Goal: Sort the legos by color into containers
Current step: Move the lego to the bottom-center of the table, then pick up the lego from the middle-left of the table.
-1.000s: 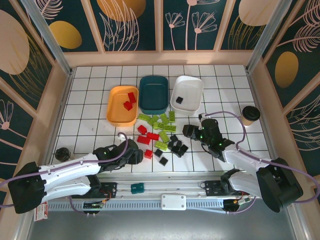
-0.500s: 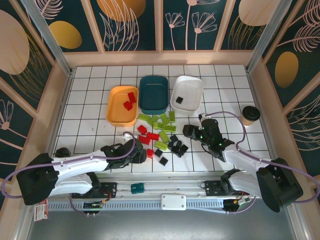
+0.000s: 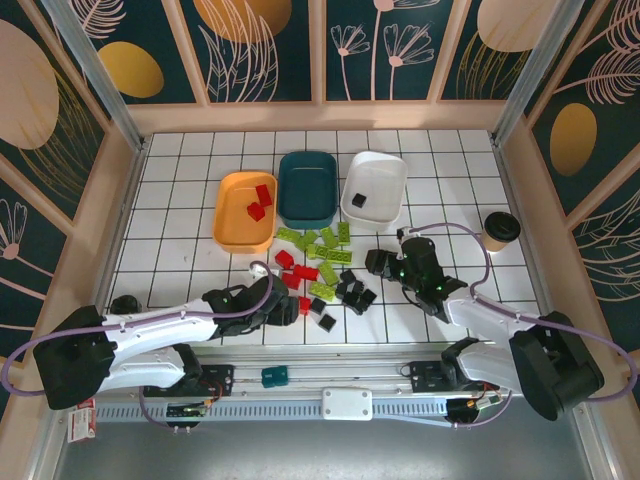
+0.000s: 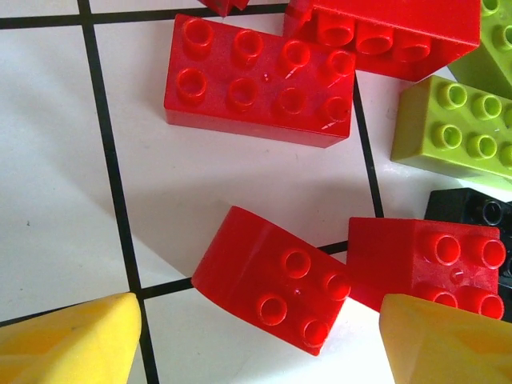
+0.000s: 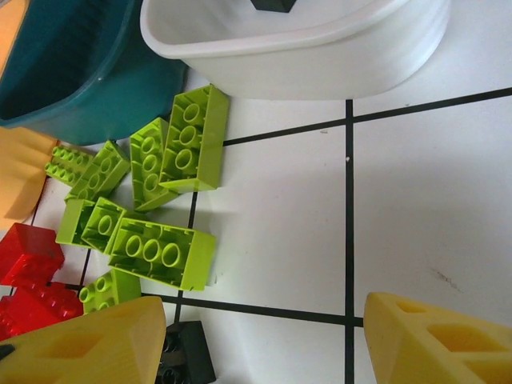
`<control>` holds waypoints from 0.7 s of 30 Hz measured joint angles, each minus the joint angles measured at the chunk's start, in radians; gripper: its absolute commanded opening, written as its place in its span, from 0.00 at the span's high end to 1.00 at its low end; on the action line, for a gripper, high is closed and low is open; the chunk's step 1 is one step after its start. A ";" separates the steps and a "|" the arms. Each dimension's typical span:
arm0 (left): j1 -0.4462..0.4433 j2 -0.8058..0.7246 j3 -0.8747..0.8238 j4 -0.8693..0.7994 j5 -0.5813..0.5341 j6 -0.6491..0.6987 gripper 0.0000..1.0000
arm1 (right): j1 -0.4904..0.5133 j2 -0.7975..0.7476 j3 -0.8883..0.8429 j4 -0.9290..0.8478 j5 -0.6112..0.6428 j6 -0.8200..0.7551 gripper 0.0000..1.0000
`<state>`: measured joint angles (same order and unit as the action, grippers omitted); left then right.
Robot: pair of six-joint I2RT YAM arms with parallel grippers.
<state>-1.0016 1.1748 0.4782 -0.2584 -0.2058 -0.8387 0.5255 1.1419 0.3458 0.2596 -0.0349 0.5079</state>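
Observation:
Red, lime green and black legos (image 3: 322,270) lie heaped in the middle of the table. Behind them stand the orange-yellow tray (image 3: 228,222) holding red bricks (image 3: 258,200), the dark teal tray (image 3: 307,212), and the white tray (image 3: 388,172) with one black brick (image 3: 359,201). My left gripper (image 3: 290,300) is low at the heap's near left. It is open (image 4: 260,344), and a red curved brick (image 4: 272,280) lies between its fingers untouched. My right gripper (image 3: 378,262) is open (image 5: 260,344) over bare table, with a black brick (image 5: 188,352) by its left finger.
A brown paper cup (image 3: 501,229) stands at the right edge. A small teal block (image 3: 274,376) sits on the rail between the arm bases. A small dark object (image 3: 125,303) lies at the left. Lime green bricks (image 5: 164,252) lie just in front of the teal tray (image 5: 72,72) and white tray (image 5: 320,48).
My left arm has slid right toward the red bricks and its jaws have opened wider. The right arm has not moved.

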 measured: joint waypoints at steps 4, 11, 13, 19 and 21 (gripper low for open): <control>0.000 0.034 0.000 0.017 0.008 0.000 0.20 | 0.000 0.007 0.000 0.001 0.000 0.000 0.33; 0.000 0.132 0.028 0.055 0.006 0.019 0.27 | 0.000 0.005 0.000 0.003 0.000 0.000 0.33; 0.000 0.146 0.030 0.069 0.005 0.023 0.27 | 0.000 0.000 0.000 0.003 0.000 0.000 0.33; -0.001 0.168 0.029 0.076 -0.026 0.033 0.41 | 0.000 -0.012 0.000 0.003 0.000 0.000 0.33; -0.004 0.165 0.029 0.077 -0.035 0.033 0.43 | 0.000 -0.012 -0.001 0.003 0.000 0.000 0.33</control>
<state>-1.0058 1.3396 0.5068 -0.1814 -0.2405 -0.8059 0.5255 1.1301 0.3447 0.2630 -0.0345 0.5079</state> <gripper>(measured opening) 0.586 0.672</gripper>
